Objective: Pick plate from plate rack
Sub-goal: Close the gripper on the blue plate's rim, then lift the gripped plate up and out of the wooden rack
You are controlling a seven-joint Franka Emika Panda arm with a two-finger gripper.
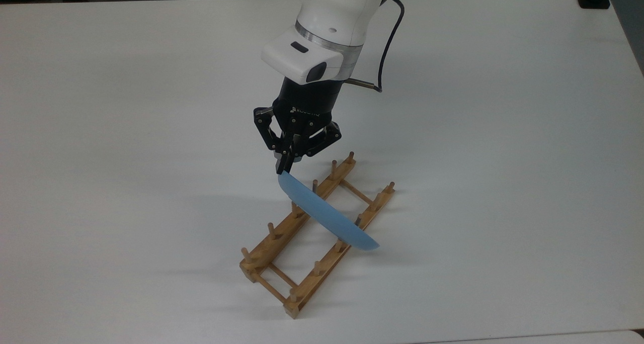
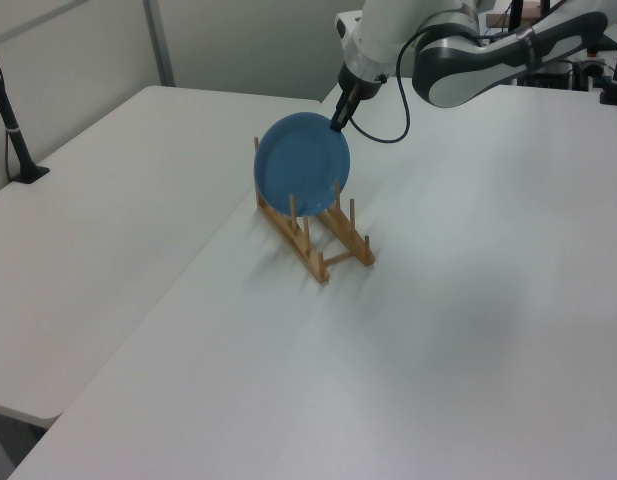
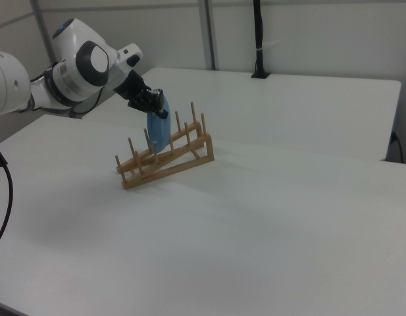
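Black, the two-finger gripper (image 1: pixel 285 167) is pinched shut on the upper rim of the round light-blue matte plate (image 1: pixel 327 217). The plate stands on edge, tilted, between the pegs near the middle of the long light-brown wooden plate rack (image 1: pixel 282 256), which lies on the white table (image 1: pixel 100 133) beneath the white arm (image 1: pixel 332 12).

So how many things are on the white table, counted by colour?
Light-blue round plate: 1
Light-brown wooden plate rack: 1
Total: 2
The black two-finger gripper pinches the plate's top edge.
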